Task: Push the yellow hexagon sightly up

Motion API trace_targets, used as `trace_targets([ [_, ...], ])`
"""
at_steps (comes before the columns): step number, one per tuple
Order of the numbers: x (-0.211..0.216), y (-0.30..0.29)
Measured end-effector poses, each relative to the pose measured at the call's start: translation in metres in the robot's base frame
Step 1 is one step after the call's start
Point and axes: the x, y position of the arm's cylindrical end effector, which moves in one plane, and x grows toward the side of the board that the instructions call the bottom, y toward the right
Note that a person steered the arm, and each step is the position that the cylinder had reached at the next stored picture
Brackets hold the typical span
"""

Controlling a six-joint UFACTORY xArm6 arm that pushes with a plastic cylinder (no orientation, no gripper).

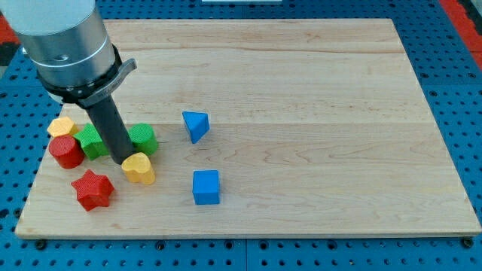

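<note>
Pincerless, holding nothing, my tip (pixel 126 160) stood beside the yellow heart (pixel 139 168); reaching below the yellow hexagon (pixel 60 126) seemed advisable.

My tip (pixel 126 160) touching yellow block (pixel 139 168) (upper left edge); red star (pixel 93 189) left, blue cube (pixel 205 187) right.

my tip (pixel 123 159) touching yellow heart (pixel 139 168), yellow hexagon (pixel 60 126) at left
</note>
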Motion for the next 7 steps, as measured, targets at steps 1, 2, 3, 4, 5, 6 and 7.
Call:
trace_targets([
  [1,-0.007,-0.011],
  [2,-0.038,-0.013],
  [3,-0.064,-0.013],
  [4,-0.065,-0.018],
  [5,-0.065,-0.018],
  [6,-0.067,-0.018],
  [7,-0.099,-0.032],
])
